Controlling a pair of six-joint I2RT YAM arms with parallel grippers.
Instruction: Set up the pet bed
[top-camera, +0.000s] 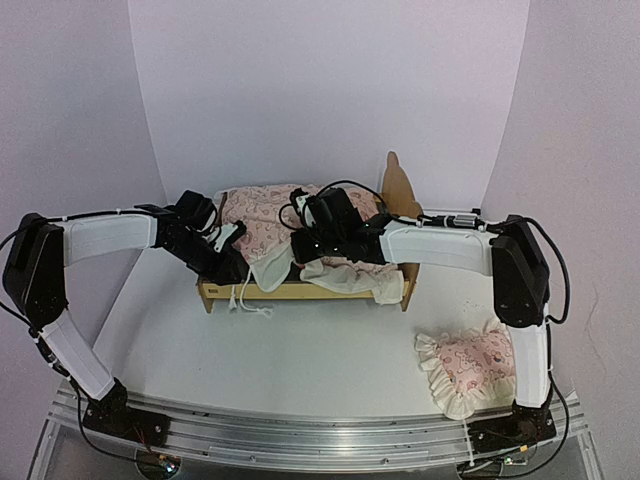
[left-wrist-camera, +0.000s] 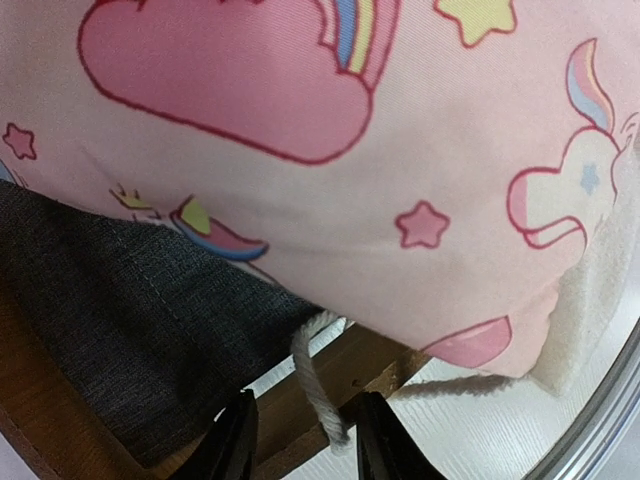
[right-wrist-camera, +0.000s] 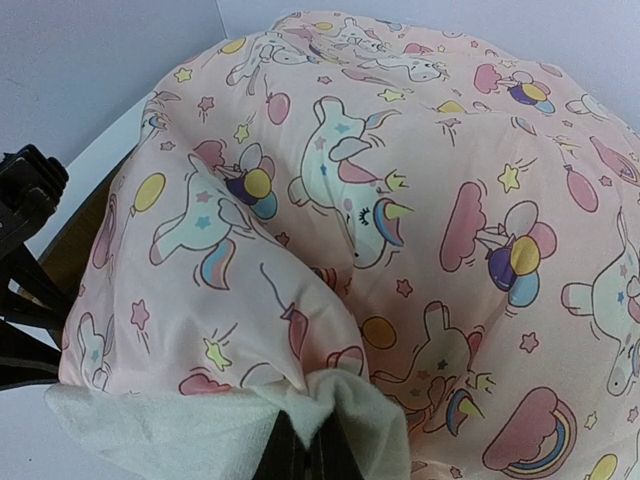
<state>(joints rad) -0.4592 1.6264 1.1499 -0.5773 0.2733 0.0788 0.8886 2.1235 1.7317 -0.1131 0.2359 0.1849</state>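
The pet bed (top-camera: 300, 290), a light plywood frame with an ear-shaped headboard (top-camera: 400, 188) at its right end, stands at the table's back middle. The pink unicorn-print mattress cushion (top-camera: 262, 215) lies bunched on it, its white underside hanging over the front rail. My right gripper (right-wrist-camera: 308, 455) is shut on the cushion's white fleecy edge (right-wrist-camera: 340, 400) above the bed's middle (top-camera: 305, 255). My left gripper (left-wrist-camera: 305, 445) is open at the bed's left end (top-camera: 232, 262), its fingers either side of a loose white cord (left-wrist-camera: 315, 385) and the wooden rail (left-wrist-camera: 385, 365). The dark grey base (left-wrist-camera: 120, 320) shows under the cushion (left-wrist-camera: 300, 100).
The small pink ruffled pillow (top-camera: 465, 368) lies on the table at the front right, beside the right arm's base. The white cord dangles from the bed's left front (top-camera: 250, 303). White walls enclose the table on three sides. The left arm's gripper (right-wrist-camera: 25, 250) shows at the right wrist view's left edge.
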